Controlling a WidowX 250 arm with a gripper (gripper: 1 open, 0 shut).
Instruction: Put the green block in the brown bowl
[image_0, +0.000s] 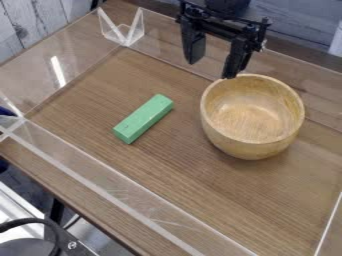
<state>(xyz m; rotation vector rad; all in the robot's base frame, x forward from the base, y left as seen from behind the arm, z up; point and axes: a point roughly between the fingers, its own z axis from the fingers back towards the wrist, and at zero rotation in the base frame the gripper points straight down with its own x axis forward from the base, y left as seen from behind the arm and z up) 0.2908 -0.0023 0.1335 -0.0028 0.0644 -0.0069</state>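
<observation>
The green block (143, 118) lies flat on the wooden table, left of centre, its long side running diagonally. To its right stands the brown bowl (253, 116), round, thick-walled and with nothing inside. My black gripper (214, 60) hangs above the table behind the bowl's back rim, pointing down. Its two fingers stand apart with nothing between them, so it is open. It is well clear of the block, up and to the right of it.
A low clear acrylic wall (40, 120) fences the wooden table (120, 170) on all sides. A clear bracket (124, 27) stands at the back left corner. The table's front edge (80, 205) runs diagonally at lower left.
</observation>
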